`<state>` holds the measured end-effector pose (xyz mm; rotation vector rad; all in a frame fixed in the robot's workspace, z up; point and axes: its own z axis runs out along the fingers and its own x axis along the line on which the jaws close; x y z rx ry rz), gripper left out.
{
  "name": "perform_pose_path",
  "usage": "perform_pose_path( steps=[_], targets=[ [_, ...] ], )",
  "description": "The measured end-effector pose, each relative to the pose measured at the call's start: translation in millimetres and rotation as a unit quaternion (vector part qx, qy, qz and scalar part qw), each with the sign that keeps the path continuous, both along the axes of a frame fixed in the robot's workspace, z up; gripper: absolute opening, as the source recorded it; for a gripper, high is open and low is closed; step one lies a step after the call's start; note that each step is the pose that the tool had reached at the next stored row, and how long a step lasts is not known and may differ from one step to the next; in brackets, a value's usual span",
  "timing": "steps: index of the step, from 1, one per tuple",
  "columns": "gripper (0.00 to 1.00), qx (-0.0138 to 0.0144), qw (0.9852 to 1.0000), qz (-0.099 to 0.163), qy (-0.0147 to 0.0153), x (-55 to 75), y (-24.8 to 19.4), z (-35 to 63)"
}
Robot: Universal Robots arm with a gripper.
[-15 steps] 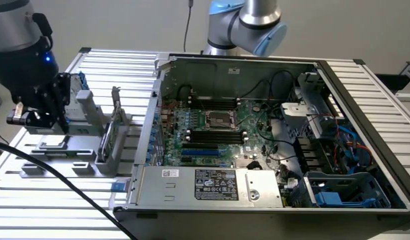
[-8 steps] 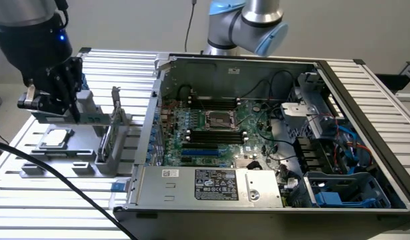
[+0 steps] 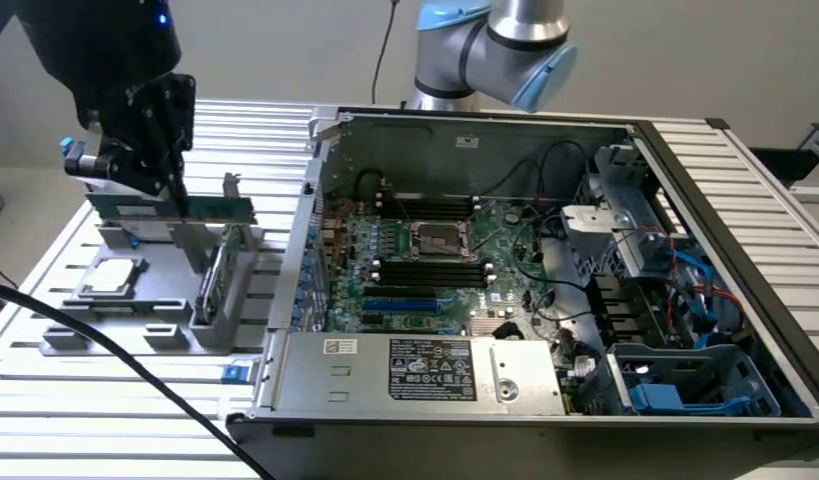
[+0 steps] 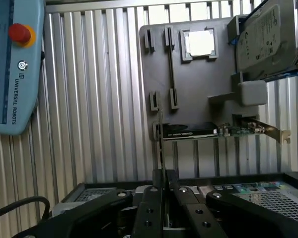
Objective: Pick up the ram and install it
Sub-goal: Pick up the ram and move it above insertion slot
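- gripper (image 4: 163, 174) pinched tight on ram (image 4: 161, 146), stick edge-on between the fingers
- ram held over grey tray (image 3: 116, 325), near table's (image 3: 36, 400) edge at exterior view's left, beside open case (image 3: 316, 385)

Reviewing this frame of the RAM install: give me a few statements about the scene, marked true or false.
1. The gripper is closed on the ram. True.
2. The ram sits in a motherboard slot. False: it is in the gripper, at the grey holder, outside the computer case.
3. A processor chip lies on the grey holder. True.
4. The hard drive is mounted inside the case. False: it stands on the grey holder.
5. The case is closed. False: its side is open, showing the motherboard.
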<state>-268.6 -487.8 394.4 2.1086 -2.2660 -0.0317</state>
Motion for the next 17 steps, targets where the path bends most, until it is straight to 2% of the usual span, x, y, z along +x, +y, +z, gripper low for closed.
perform_pose_path(
  steps=[6,17],
  targets=[
    [0.14,0.0000,1.0000,0.000,0.0000,27.7,0.9,11.5],
    [0.14,0.0000,1.0000,0.000,0.0001,77.4,2.3,16.6]
  ],
)
